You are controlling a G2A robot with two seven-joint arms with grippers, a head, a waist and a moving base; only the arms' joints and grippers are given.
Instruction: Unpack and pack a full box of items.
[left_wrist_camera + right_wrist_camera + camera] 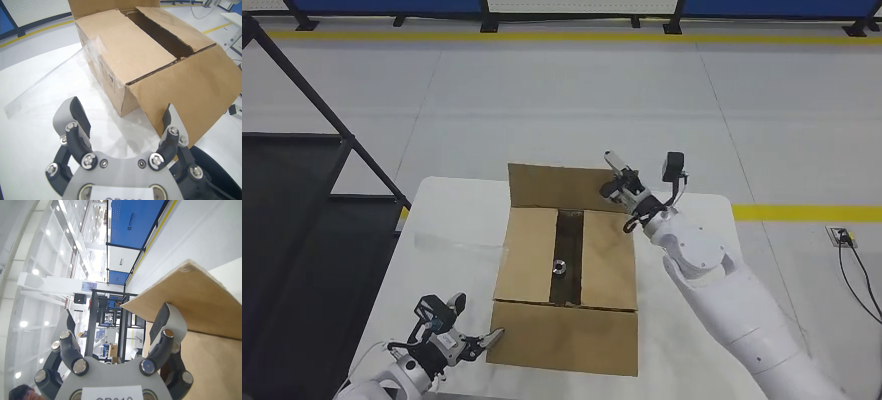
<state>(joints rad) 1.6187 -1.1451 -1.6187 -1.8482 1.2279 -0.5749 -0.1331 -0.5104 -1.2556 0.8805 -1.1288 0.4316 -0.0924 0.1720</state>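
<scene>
One white table [452,215] carries a large brown cardboard box [527,255] near its middle. The box's two long top flaps are folded in with a dark gap between them. The near end flap [562,340] slants out toward the robot, and the far end flap [552,185] stands upright. A long clear strip of tape [56,75] runs from the box's left side across the tabletop. The left gripper [477,320] sits low at the near flap's left corner with its fingers spread wide, one pad [166,117] just beside the flap's edge. The right gripper [610,175] is up at the far flap's right corner, fingers likewise apart and holding nothing. Down in the gap lies a small round metal piece [560,266], well apart from both grippers.
</scene>
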